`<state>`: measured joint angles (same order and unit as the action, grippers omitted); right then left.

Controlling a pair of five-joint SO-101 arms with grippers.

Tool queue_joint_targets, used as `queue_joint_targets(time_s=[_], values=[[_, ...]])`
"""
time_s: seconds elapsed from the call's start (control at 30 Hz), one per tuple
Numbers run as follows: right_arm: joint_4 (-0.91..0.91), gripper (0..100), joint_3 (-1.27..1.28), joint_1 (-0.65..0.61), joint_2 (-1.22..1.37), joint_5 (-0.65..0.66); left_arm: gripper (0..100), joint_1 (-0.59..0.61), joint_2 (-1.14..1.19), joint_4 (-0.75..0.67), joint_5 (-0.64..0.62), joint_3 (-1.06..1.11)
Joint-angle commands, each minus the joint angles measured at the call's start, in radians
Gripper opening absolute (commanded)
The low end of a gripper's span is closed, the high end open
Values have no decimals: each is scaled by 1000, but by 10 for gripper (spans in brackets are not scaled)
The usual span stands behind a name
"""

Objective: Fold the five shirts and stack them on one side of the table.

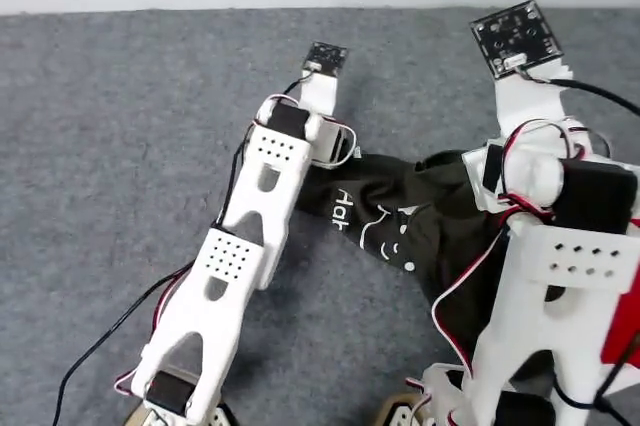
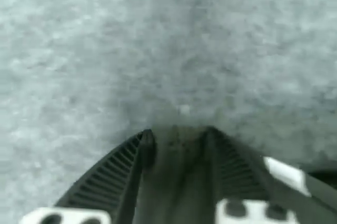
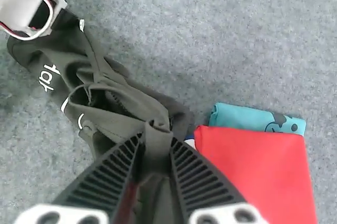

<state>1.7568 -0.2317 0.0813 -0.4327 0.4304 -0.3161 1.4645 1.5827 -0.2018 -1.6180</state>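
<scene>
The black shirt [image 1: 400, 221], bunched on the grey desk [image 1: 120, 126], runs lengthwise between the arms: the left arm's fingers [image 2: 116, 171] are closing at one end, the right arm's fingers [image 3: 116, 169] pinch the other. Just beside it, a folded red shirt [image 3: 253, 171] lies on a teal shirt [image 3: 253, 119].

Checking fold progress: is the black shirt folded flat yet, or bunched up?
Bunched, not folded: the black shirt lies crumpled in ridges, one end pinched in the right gripper.
</scene>
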Motion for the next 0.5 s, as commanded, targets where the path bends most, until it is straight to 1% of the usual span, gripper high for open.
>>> queue_joint_targets(time_s=[0.0, 0.07, 0.13, 0.23, 0.37, 0.47], values=[[36, 9, 2, 8, -33, 2, 58, -8, -9, 14, 11, -59], [36, 9, 2, 8, -35, 2, 8, -8, -8, 14, 11, -59], [36, 9, 2, 8, -35, 2, 13, 2, -12, 20, 12, -59], [36, 9, 2, 12, -35, 2, 12, 52, -60, 28, 12, -61], [19, 9, 2, 8, -31, 0, 12, 153, -235, 103, 12, -61], [-77, 9, 3, 8, -24, -2, 12, 219, -388, 172, 12, -61]])
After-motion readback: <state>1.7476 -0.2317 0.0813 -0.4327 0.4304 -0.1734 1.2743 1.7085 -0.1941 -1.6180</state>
